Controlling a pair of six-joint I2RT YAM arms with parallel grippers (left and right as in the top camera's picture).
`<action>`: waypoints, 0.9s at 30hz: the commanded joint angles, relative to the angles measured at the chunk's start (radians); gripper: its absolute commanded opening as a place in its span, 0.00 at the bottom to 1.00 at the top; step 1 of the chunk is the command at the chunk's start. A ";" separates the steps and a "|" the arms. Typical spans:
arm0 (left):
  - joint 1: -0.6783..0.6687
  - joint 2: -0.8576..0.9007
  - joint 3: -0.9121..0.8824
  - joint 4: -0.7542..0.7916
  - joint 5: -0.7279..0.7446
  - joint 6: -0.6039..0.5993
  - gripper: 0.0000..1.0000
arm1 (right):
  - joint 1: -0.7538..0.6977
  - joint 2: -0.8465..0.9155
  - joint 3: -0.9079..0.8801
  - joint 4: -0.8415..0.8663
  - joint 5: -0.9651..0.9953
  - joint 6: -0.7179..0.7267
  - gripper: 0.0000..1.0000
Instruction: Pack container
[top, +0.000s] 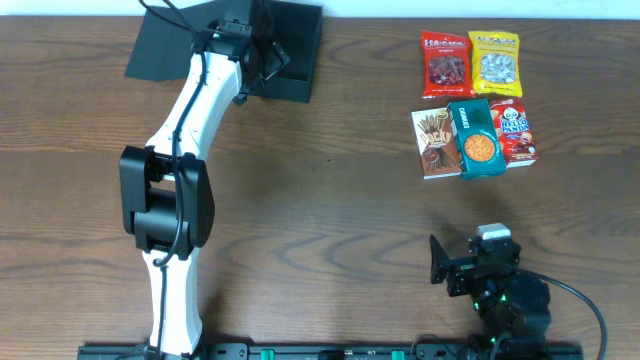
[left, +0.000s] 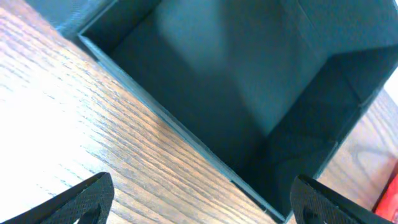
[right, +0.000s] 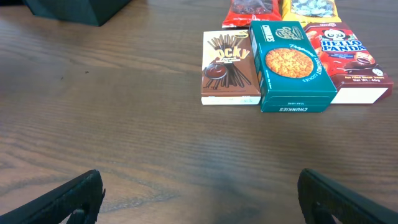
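Observation:
The container (top: 303, 45) is a dark box at the table's back left, its lid flap (top: 165, 40) folded open to the left. In the left wrist view its inside (left: 236, 81) is bare and dark. My left gripper (top: 268, 62) hovers over the box's near wall, open, with nothing between its fingers (left: 87, 199). My right gripper (top: 450, 265) is raised at the front right, open and empty (right: 202, 199), facing the snacks.
Snacks lie grouped at the back right: a red bag (top: 445, 65), a yellow bag (top: 495, 62), a Pocky box (right: 229, 65), a teal Chunkies box (right: 291, 65) and a Hello Panda box (right: 348, 62). Bare wood lies between them and the box.

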 joint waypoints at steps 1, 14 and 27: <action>0.002 0.005 0.019 0.003 -0.037 -0.069 0.92 | 0.013 -0.005 -0.007 -0.001 0.001 -0.018 0.99; 0.002 0.080 0.019 0.045 -0.042 -0.082 0.83 | 0.013 -0.005 -0.007 -0.001 0.001 -0.018 0.99; 0.002 0.106 0.019 0.043 -0.037 -0.080 0.57 | 0.013 -0.005 -0.007 -0.001 0.001 -0.018 0.99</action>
